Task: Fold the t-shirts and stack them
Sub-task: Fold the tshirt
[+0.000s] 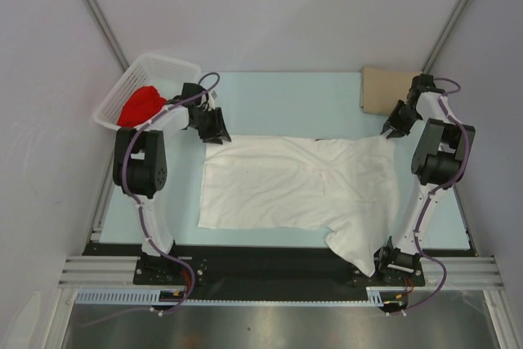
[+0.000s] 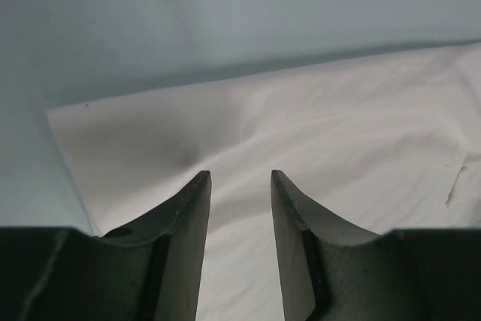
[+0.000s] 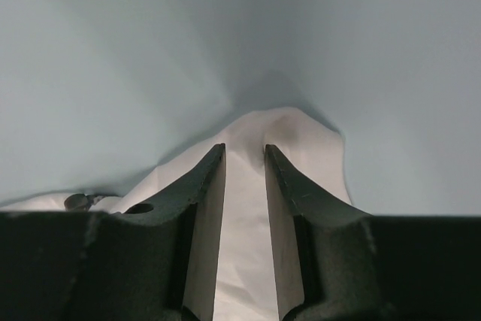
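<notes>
White t-shirt [image 1: 270,185]: spread across the middle of the worktop [image 1: 286,96] with its far side folded in, straight hem toward the worktop's left side, one lobe of cloth trailing over the worktop's near edge on the right. Tan t-shirt [image 1: 384,87]: a flat rectangle at the worktop's far right corner, seemingly done with. Red t-shirt [image 1: 140,106]: heaped in the basket [image 1: 163,59] at the worktop's far left corner, unfolded.

Left tool [image 2: 240,178]: set down over the white cloth's corner nearest the worktop's far left, jaws parted, fabric lying flat beneath and between them, nothing visibly caught. Right tool [image 3: 244,148]: at the cloth's corner nearest the worktop's far right, jaws narrowly parted, a hump of fabric rising between the tips. Cannot tell a true pinch from a mere straddle there.

Judged step: far side of the white shirt already folded in, straightening that folded edge at both ends.

Next move, as judged, calls for:
- Closing both tools until the fabric is firmly nipped, both layers if possible.
- Pulling the far edge straight where it lies, then letting go.
- Minding the overhanging lobe, likely to drag or bunch.
</notes>
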`<move>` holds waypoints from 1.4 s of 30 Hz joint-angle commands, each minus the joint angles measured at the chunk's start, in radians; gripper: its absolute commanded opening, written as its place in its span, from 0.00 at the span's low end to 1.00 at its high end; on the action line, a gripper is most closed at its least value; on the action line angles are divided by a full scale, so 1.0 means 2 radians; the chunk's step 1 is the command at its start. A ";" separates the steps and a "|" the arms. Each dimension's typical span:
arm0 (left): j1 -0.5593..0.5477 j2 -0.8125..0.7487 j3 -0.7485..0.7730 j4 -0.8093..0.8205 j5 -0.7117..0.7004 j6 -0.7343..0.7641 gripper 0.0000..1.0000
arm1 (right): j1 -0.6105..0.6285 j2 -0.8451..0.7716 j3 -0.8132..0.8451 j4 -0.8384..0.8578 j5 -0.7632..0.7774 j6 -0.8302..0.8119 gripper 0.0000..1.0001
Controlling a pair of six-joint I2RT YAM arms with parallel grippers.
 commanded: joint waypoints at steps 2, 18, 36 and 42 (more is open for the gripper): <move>0.003 0.025 0.024 0.002 0.010 -0.021 0.43 | 0.003 0.003 -0.001 0.000 -0.005 -0.011 0.32; 0.023 0.076 0.023 -0.022 -0.055 -0.048 0.43 | -0.044 0.014 0.033 0.034 0.046 0.025 0.00; 0.023 -0.058 0.050 -0.038 -0.125 0.032 0.79 | -0.043 0.000 0.061 -0.079 0.054 0.023 0.60; 0.025 0.000 0.096 -0.057 -0.115 0.068 0.70 | -0.043 0.016 0.063 -0.066 0.014 -0.010 0.70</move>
